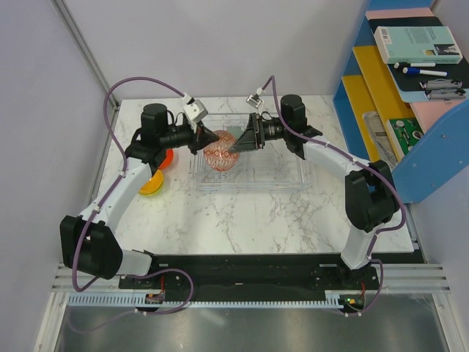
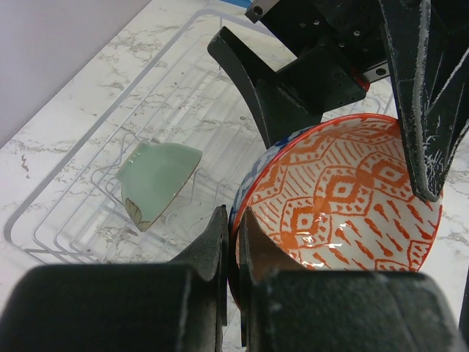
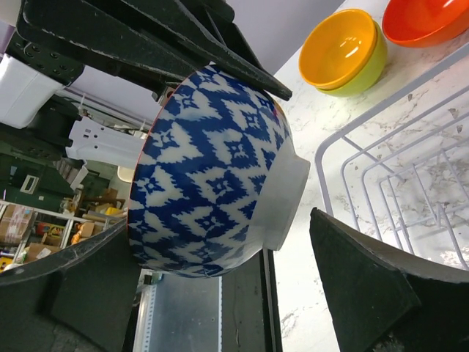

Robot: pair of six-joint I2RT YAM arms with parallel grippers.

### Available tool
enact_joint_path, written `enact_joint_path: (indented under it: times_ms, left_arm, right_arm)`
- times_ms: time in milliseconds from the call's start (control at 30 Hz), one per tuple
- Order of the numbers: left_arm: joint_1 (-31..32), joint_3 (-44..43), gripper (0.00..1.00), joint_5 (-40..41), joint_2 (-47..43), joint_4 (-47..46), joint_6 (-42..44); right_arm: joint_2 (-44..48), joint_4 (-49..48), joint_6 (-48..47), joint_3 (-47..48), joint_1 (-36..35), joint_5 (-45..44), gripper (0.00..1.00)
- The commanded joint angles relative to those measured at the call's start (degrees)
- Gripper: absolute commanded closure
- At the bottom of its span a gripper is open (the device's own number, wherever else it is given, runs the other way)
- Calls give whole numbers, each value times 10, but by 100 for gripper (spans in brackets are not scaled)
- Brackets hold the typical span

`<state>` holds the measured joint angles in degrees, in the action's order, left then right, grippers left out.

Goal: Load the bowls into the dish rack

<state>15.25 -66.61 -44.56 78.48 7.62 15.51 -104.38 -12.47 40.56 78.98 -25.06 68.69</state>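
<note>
Patterned bowl (image 2: pixel 344 198) is in the air over the left end of the dish rack (image 1: pixel 282 177), tipped nearly on edge: red pattern faces the left arm, blue-white zigzag faces the right.

Left gripper (image 2: pixel 233 227) is closed tight on the bowl's rim, one finger inside and one outside. That pinch alone carries it.

Right gripper (image 3: pixel 220 235) has its jaws spread wide on either side of the bowl's outer wall and foot. There is a clear gap at the foot side. I can't tell whether the other finger touches. It holds nothing.

Pale grey-green bowl (image 2: pixel 155 180) already lies in the rack, leaning on its side among the ribs.

Orange-yellow bowl (image 3: pixel 337 45) is nested in the lime green bowl (image 3: pixel 370 70), with the red-orange bowl (image 3: pixel 429 18) just beside them. All three sit on the table (image 1: pixel 220 220) left of the rack.

Handling, as a judgement:
- The bowl looks like glazed ceramic: stiff, fairly heavy for its size, slick, and likely to chip if knocked on the rack.
- A rim pinch is thin and could let the bowl swing or slip.
- Across the body the wall is curved and glossy, so the fingers may slide toward the foot.
- The squared foot ring and the rim look like the surest places to take hold.
- The rack is light white-coated wire and may shift if the bowl is set down hard.
</note>
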Motion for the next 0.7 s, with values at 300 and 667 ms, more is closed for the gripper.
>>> enact_joint_path:
  times_ms: [300,667]
  left_arm:
    - [5,-11,98,-19,-14,-47,-32]
    - [11,-6,94,-13,-9,-41,-26]
  right_arm:
    - [10,-97,54,-8,-1,20,21]
    - [13,-123,62,-18,-1,17,89]
